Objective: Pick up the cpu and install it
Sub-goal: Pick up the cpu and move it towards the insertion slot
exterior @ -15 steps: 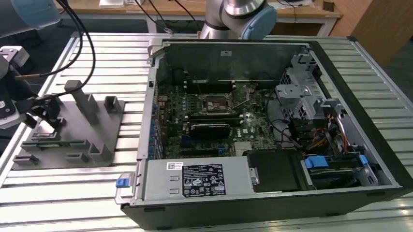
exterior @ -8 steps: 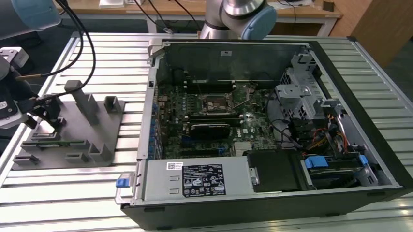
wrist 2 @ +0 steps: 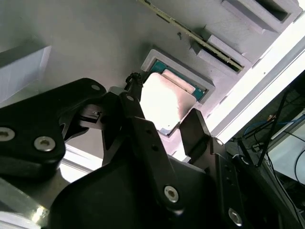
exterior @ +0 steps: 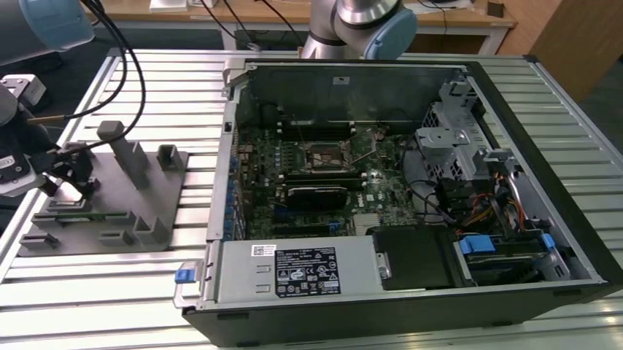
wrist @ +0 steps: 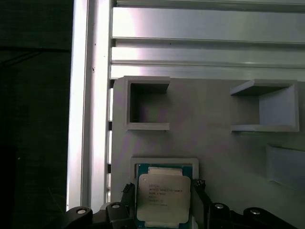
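The cpu, a small silvery square with a teal-green rim, lies in a shallow white-framed recess of the grey holder plate. My gripper hangs right over it, open, one black finger on each side of the chip and a thin strip of frame showing between them and the chip's edges. In the second wrist view the cpu glares bright between the black fingers of the gripper. In the exterior view the gripper is low over the holder plate at the exterior view's left. The motherboard's socket sits inside the open computer case.
The open computer case lies on the slatted aluminium table, with drive cages, cables and a power supply around the motherboard. Upright grey blocks stand on the holder plate beside the gripper. A second arm's base stands behind the case.
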Controlling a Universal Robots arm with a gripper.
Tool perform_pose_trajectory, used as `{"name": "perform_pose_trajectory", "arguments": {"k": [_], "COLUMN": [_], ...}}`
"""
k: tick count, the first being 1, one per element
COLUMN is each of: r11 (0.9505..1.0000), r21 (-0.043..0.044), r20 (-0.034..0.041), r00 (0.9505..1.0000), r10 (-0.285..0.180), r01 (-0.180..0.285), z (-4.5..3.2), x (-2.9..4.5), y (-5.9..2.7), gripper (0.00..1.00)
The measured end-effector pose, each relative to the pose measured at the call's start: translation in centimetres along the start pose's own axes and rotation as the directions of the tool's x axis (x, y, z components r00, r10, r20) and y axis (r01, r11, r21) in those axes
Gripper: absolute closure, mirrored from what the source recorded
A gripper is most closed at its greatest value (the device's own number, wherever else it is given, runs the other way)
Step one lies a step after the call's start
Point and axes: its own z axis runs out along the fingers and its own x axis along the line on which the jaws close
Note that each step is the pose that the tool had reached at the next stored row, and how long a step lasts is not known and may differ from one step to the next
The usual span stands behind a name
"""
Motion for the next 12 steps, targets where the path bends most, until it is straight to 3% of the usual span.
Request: {"name": "perform_pose_trajectory", "arguments": {"k": [5,12], "r11": [1.0,1.0], "r21": [0.0003,0.0003], "r20": [-0.0005,-0.0006], "r00": [1.0,1.0], "r10": [0.0,0.0], "r01": [0.0,0.0], "z": [0.48,0.51], "x": [0.01,0.01], "y": [-0.03,-0.03], "gripper": [0.41,0.43]}}
